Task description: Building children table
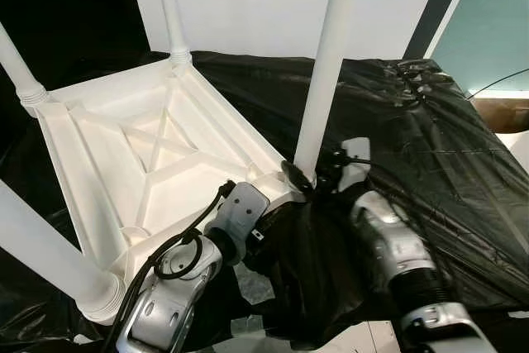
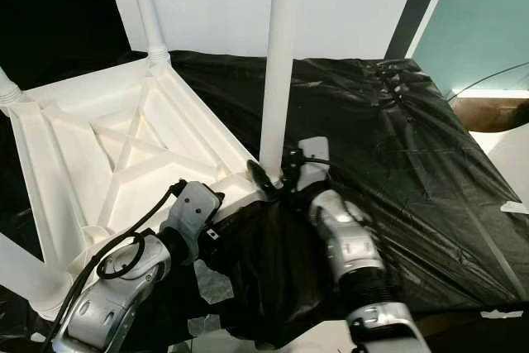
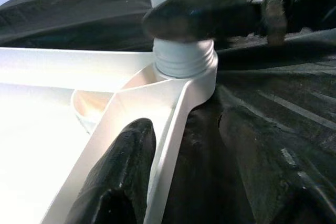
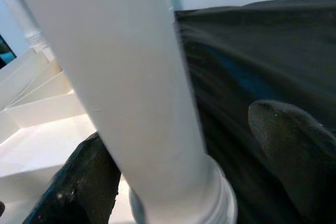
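The right gripper (image 1: pixel 307 178) is straddling the near leg (image 1: pixel 327 64) just above its threaded collar, one finger (image 4: pixel 79 192) on one side and the other on the far side; the jaws are spread around the leg, and whether they are pressing it I cannot tell. That low hold looks meant for turning the leg in its socket or steadying it there. The left gripper (image 3: pixel 184 177) is sitting with its jaws apart astride the tabletop's rim, one finger (image 3: pixel 123 177) inside the frame and the other outside over the black sheet (image 1: pixel 430 146); whether the fingers are pinching the rim I cannot tell. This seems to be bracing the corner so the top does not spin with the leg.

The tabletop (image 1: pixel 157 155) is lying upside down on the sheet-covered surface, ribs up, with a leg standing at each corner: two at the far side, one at the near left (image 1: pixel 58 262), and the one being worked on.

The worked corner is lying right at the near edge of the surface, where the sheet is drooping over between the two arms. To the right, the sheet is running wide and bare, giving the right arm room to swing. To the left, the near-left leg is leaning out close beside the left forearm, so that arm is having little side room.
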Motion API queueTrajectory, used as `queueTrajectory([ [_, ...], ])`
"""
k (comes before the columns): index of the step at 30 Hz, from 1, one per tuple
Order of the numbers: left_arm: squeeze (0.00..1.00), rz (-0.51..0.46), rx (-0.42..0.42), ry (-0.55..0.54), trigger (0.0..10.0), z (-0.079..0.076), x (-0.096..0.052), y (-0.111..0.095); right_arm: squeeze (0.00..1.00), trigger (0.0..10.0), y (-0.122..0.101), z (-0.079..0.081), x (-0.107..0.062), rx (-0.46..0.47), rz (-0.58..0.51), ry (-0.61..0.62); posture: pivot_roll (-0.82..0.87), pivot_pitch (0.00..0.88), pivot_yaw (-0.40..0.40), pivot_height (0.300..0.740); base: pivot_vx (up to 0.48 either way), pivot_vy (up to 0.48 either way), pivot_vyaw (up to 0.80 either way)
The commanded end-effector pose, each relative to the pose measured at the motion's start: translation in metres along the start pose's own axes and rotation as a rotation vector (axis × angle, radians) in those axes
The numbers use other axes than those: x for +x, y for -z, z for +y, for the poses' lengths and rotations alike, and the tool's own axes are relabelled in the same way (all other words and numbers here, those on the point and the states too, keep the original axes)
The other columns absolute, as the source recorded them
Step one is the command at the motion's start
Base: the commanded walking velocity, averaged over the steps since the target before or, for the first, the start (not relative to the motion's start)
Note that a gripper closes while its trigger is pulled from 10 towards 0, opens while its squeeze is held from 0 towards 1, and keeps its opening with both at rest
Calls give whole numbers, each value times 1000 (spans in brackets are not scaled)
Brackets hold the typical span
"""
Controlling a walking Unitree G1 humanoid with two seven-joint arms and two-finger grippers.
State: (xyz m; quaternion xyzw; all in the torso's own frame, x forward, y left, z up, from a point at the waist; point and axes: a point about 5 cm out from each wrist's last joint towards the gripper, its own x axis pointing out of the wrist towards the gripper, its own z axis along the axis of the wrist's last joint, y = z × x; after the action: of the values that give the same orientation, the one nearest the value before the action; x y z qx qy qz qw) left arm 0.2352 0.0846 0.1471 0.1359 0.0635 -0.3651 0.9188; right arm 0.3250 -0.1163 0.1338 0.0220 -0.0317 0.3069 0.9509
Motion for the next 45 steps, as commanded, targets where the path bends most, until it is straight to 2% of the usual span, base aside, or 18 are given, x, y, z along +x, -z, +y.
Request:
queueTrajectory([
  [1, 0, 7, 3, -10, 10000, 1, 1, 1, 0, 10000, -1, 0, 2, 3, 1, -32, 121, 13, -69, 740, 0, 0, 0],
  [2, 0, 5, 4, -11, 10000, 2, 1, 1, 0, 10000, -3, -2, 4, -25, 12, -84, 117, 11, -63, 740, 0, 0, 0],
  [3, 0, 5, 4, -11, 10000, 2, 1, 1, 0, 10000, -3, -2, 4, -25, 12, -84, 117, 11, -63, 740, 0, 0, 0],
  [5, 0, 2, 7, -10, 10000, 4, 2, 0, 0, 10000, -9, -9, 13, -83, 41, -158, 114, 6, -58, 740, 0, 0, 0],
  [9, 0, -6, 13, -12, 10000, 6, 3, -2, 0, 10000, -14, -11, 26, -118, 75, -241, 119, 4, -64, 740, 0, 0, 0],
  [14, 0, -7, 15, -14, 10000, 6, 3, -2, 0, 10000, -14, -9, 31, -139, 94, -285, 120, 3, -65, 740, 0, 0, 0],
  [16, 0, -9, 19, -21, 10000, 8, 4, -3, 0, 8078, -12, -7, 34, -157, 130, -339, 129, 1, -71, 740, 0, 0, 0],
  [17, 0, -9, 19, -21, 10000, 8, 4, -3, 0, 8078, -12, -7, 34, -157, 130, -339, 129, 1, -71, 740, 0, 0, 0],
  [18, 0, -11, 19, -25, 10000, 8, 4, -3, 0, 0, -10, -6, 34, -160, 141, -355, 129, 1, -71, 740, 0, 0, 0],
  [28, 0, -12, 20, -39, 10000, 9, 4, -3, 0, 0, -8, -6, 34, -161, 140, -355, 139, 4, -81, 740, 0, 0, 0],
  [31, 0, -13, 16, -40, 10000, 7, 4, -3, 0, 0, -6, -3, 34, -152, 135, -309, 138, 13, -83, 740, 0, 0, 0],
  [32, 0, -13, 12, -40, 10000, 6, 4, -3, 0, 0, -1, -4, 35, -183, 152, -207, 136, 18, -82, 740, 0, 0, 0],
  [37, 0, -10, 9, -39, 10000, 5, 3, -2, 0, 0, 6, -1, 35, -142, 151, -109, 136, 29, -77, 740, 0, 0, 0],
  [39, 0, -6, 6, -39, 10000, 5, 2, -1, 0, 0, 13, 0, 34, -107, 166, -2, 136, 33, -76, 740, 0, 0, 0],
  [41, 0, -4, 6, -37, 10000, 5, 2, -1, 0, 0, 16, 1, 33, -94, 173, 42, 136, 35, -74, 740, 0, 0, 0],
  [43, 0, -2, 4, -34, 10000, 4, 1, 0, 0, 0, 21, 8, 29, -89, 166, 135, 135, 39, -73, 740, 0, 0, 0],
  [45, 0, -2, 4, -34, 10000, 4, 1, 0, 0, 0, 21, 8, 29, -89, 166, 135, 135, 39, -73, 740, 0, 0, 0],
])
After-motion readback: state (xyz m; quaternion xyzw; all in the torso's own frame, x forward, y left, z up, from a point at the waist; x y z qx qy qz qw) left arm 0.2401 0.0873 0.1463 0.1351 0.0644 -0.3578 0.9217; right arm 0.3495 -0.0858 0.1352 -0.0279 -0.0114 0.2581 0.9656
